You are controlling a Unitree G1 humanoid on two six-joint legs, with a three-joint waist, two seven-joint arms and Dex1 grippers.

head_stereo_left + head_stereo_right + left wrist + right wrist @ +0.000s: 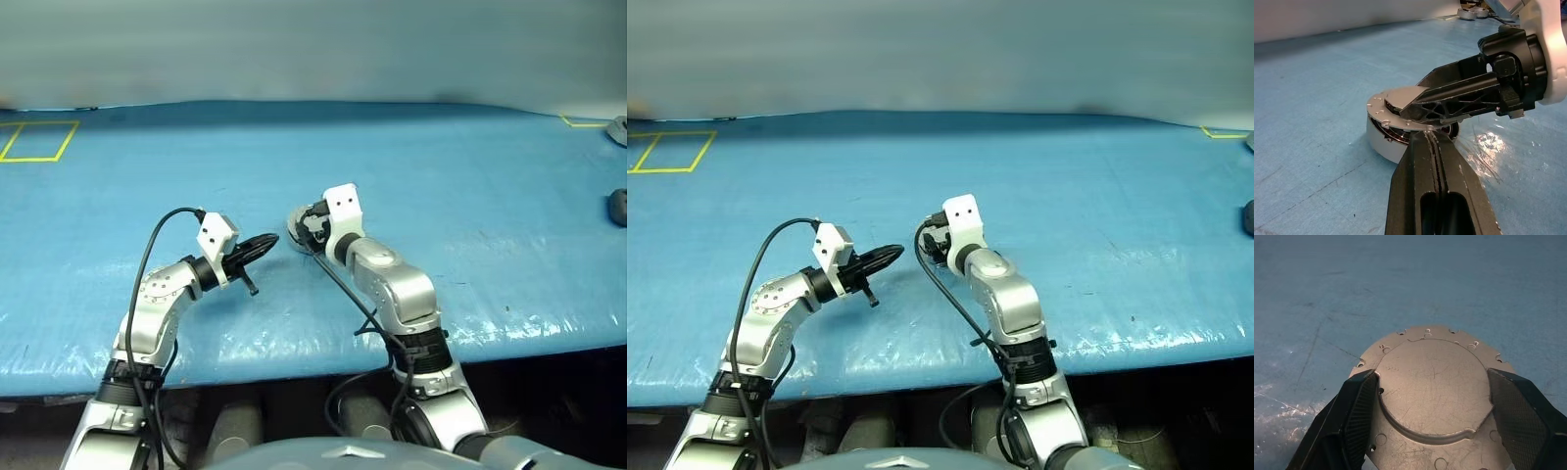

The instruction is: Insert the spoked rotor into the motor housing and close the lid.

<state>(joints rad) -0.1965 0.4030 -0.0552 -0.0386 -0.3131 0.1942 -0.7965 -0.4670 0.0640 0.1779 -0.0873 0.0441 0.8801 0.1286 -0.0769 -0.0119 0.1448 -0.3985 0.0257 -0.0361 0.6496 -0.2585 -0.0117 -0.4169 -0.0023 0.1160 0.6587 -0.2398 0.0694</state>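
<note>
Fingers of the right gripper (1430,416) stand wide apart, one on each side of the lid (1432,382), level with its rim; whether the pads actually press on the metal I cannot tell. On the left gripper (1430,147) the fingers are pressed tightly together with nothing between them, and their tip sits right at the edge of the motor housing (1382,142), just under the lid's rim, though contact is not certain.

That housing rests on the blue tabletop (441,176) between the two arms, a little ahead of them. In the left wrist view the lid's plain silver outer face looks upward, and the disc lies over the housing slightly tilted, with a gap showing dark parts and a hint of copper beneath. It seems lowered most of the way but not seated flush.

I cannot pick out the spoked rotor as a separate piece, either lying on the tabletop or in the gap, so I judge it is probably already inside the housing, hidden under the lid. That is a guess from what lies here, not something seen.

If so, the insertion is done and the closing is in its last stretch. What looks left is pressing the lid down level until it sits evenly all round, then letting go and drawing both arms clear.
</note>
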